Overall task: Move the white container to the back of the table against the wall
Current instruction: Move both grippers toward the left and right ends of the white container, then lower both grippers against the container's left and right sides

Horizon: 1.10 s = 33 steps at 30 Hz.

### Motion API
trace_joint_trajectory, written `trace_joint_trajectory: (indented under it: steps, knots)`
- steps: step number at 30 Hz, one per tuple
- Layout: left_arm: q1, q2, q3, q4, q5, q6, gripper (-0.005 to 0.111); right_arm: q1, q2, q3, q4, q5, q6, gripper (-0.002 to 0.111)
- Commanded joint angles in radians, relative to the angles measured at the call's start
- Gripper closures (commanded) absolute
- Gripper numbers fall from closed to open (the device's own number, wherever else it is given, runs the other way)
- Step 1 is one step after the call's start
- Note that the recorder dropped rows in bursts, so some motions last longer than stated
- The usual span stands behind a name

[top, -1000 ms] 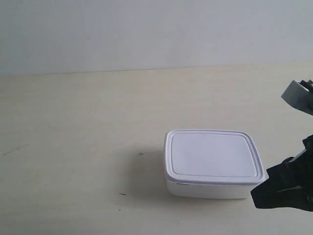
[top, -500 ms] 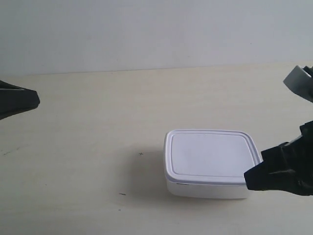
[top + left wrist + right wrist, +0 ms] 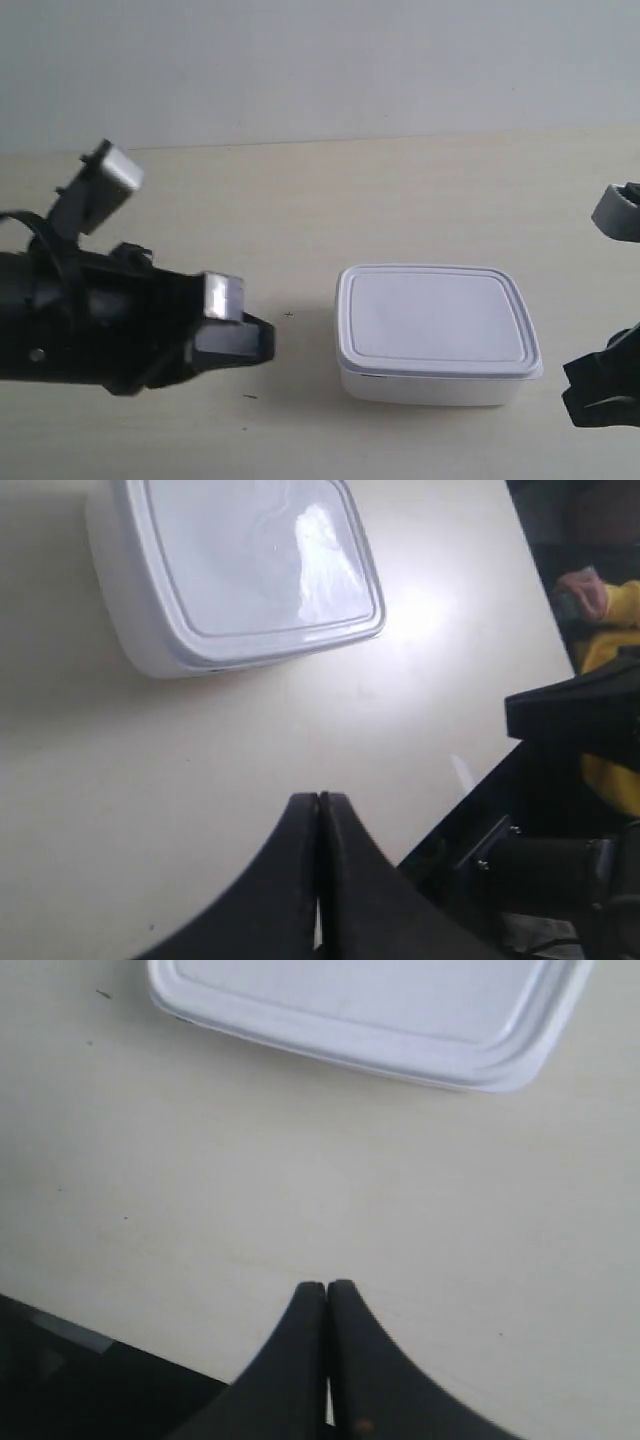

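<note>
The white container [image 3: 437,330] lies lid on, right of the table's [image 3: 300,200] middle and well short of the wall [image 3: 300,70]. The arm at the exterior view's left reaches toward it, its gripper [image 3: 262,345] still moving, a short gap from the box's left side. In the left wrist view that left gripper [image 3: 318,798] is shut on nothing, apart from the container [image 3: 250,570]. The arm at the exterior view's right holds its gripper [image 3: 570,385] just off the box's front right corner. My right gripper [image 3: 327,1285] is shut and empty, short of the container [image 3: 400,1010].
Tiny dark specks [image 3: 289,314] mark the table left of the box. The table's front edge [image 3: 100,1345] runs close behind the right gripper. A person in yellow [image 3: 610,630] and dark robot parts [image 3: 580,710] show beyond the table edge in the left wrist view.
The arm at the exterior view's left has swept in from the edge toward the container. The arm at the right has drawn back right and down, off the lid's corner. The container has not moved.
</note>
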Motion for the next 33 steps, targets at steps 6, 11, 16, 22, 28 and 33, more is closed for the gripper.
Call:
trace_joint_trajectory:
  steps: [6, 11, 16, 22, 28, 33]
  knots:
    - [-0.27, 0.334, -0.149, 0.01, -0.198, 0.01, 0.107, 0.002, 0.13, 0.003, -0.081, -0.024, 0.05, 0.108]
    - [-0.274, 0.435, -0.216, 0.049, -0.193, 0.01, 0.107, 0.002, 0.242, 0.003, -0.159, -0.087, 0.131, 0.108]
    - [-0.274, 0.495, -0.253, 0.077, -0.198, 0.01, 0.107, 0.002, 0.31, 0.003, -0.151, -0.157, 0.131, 0.108]
    - [-0.274, 0.552, -0.295, 0.079, -0.22, 0.01, 0.107, 0.002, 0.379, 0.003, -0.143, -0.225, 0.134, 0.108]
    - [-0.274, 0.58, -0.306, 0.085, -0.254, 0.015, 0.107, 0.002, 0.435, 0.003, -0.136, -0.276, 0.134, 0.108]
    - [-0.274, 0.612, -0.322, 0.113, -0.266, 0.021, 0.107, 0.002, 0.462, -0.008, -0.117, -0.291, 0.134, 0.108]
